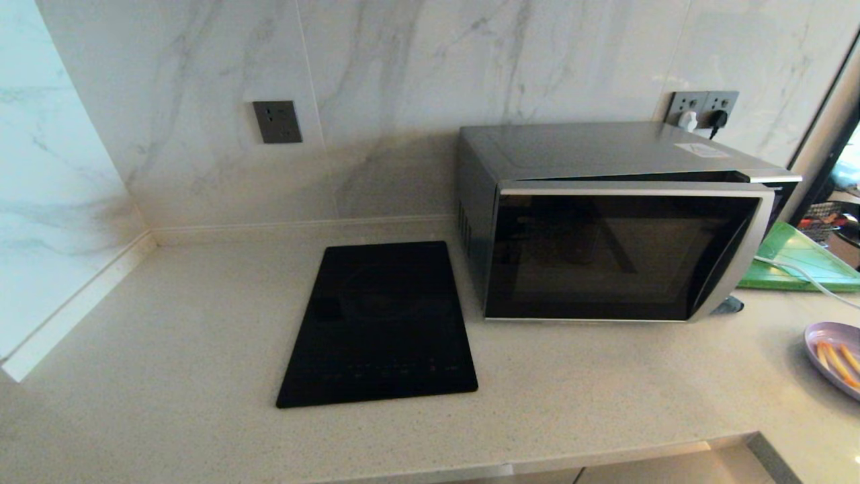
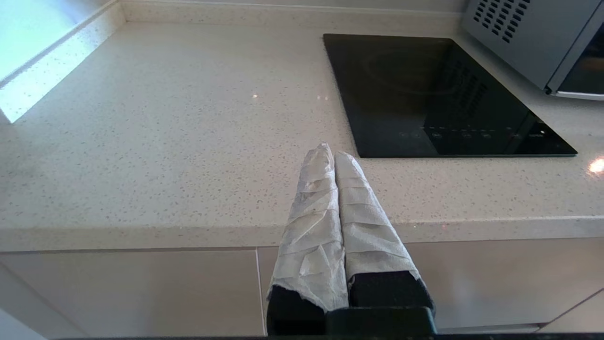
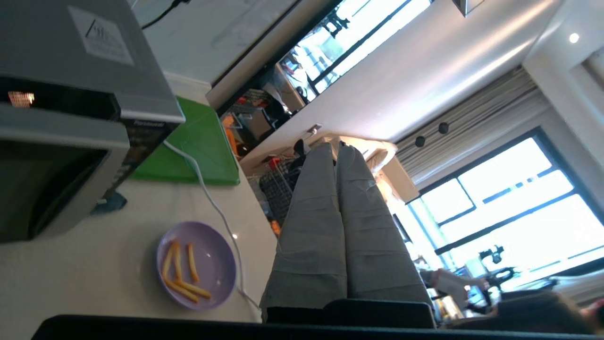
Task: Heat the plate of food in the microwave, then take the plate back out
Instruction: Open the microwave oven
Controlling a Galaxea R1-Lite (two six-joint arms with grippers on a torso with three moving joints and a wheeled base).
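Microwave [image 1: 625, 255] stands far right on counter [image 1: 168, 323], door ajar at its right edge. Plate of food [image 1: 836, 356] sits on counter near right, apart from microwave, white cable [image 1: 799, 275] beside it. Black cooktop [image 1: 379, 326] left of microwave; green board [image 1: 799, 259] behind plate. Left gripper [image 2: 332, 153] hangs off near counter edge, jaws pressed together, empty. Right gripper [image 3: 336, 146] raised beside plate, jaws together, empty.

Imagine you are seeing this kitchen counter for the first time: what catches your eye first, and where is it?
The big silver microwave dominates the back right of the counter, its black glass door standing slightly ajar. To its left lies a flat black cooktop. At the counter's far right edge sits the small purple plate of food, in front of a green board.
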